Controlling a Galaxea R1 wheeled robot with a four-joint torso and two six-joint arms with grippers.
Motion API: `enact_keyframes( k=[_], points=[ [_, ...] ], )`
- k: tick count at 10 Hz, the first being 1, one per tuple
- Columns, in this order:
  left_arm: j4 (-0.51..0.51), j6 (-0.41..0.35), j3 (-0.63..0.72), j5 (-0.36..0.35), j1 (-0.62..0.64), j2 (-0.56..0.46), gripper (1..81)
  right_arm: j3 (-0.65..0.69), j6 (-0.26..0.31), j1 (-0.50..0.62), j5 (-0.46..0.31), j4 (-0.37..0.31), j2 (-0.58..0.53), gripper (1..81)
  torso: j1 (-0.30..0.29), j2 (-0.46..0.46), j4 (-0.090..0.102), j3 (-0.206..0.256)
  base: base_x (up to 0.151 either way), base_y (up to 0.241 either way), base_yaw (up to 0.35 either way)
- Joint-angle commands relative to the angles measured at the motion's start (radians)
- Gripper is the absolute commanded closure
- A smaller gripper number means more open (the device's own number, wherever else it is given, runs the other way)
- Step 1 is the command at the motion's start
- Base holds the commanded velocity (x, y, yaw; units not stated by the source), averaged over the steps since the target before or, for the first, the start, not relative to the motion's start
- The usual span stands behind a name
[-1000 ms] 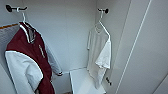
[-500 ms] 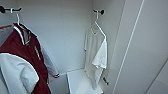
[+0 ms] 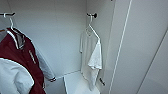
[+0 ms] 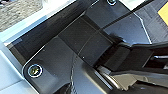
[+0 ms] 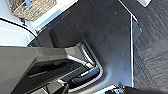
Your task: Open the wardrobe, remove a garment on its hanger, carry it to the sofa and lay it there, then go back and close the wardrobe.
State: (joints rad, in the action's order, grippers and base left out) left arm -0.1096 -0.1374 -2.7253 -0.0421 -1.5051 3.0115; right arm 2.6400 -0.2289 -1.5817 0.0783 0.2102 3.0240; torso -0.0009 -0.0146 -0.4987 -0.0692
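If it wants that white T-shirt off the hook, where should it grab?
Probably the hanger, not the thin T-shirt. Grip its sloping arm just below the hook, coming from the open front of the wardrobe, then lift up. The hook rests over a dark peg by the right wall, and the cloth hangs limp.

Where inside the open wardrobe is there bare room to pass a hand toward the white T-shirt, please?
The widest gap lies along the back wall, between the maroon jacket and the T-shirt. The white shelf below shows a bare strip there too. It is crowded where the T-shirt hangs close beside the right side panel, and low left around the jacket's sleeves.
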Motion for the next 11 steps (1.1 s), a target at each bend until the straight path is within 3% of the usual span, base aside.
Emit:
enact_keyframes(
  k=[1,4,11],
  points=[
    [-0.024,-0.010,0.129,0.053,0.085,-0.052,1.0,-0.008,-0.001,0.041,-0.052,-0.008,-0.002,1.0,0.001,0.000,0.000,0.000,0.000,0.000,0.000],
    [-0.028,-0.007,0.367,0.062,0.174,-0.179,1.0,-0.008,0.000,0.044,-0.051,-0.002,0.002,1.0,0.001,0.000,0.000,0.000,0.000,0.000,0.000],
    [0.013,0.032,0.420,0.117,0.459,-0.172,1.0,-0.005,0.002,0.048,-0.052,-0.002,0.005,1.0,0.001,0.000,0.000,0.000,0.000,0.000,0.000]
  ],
)
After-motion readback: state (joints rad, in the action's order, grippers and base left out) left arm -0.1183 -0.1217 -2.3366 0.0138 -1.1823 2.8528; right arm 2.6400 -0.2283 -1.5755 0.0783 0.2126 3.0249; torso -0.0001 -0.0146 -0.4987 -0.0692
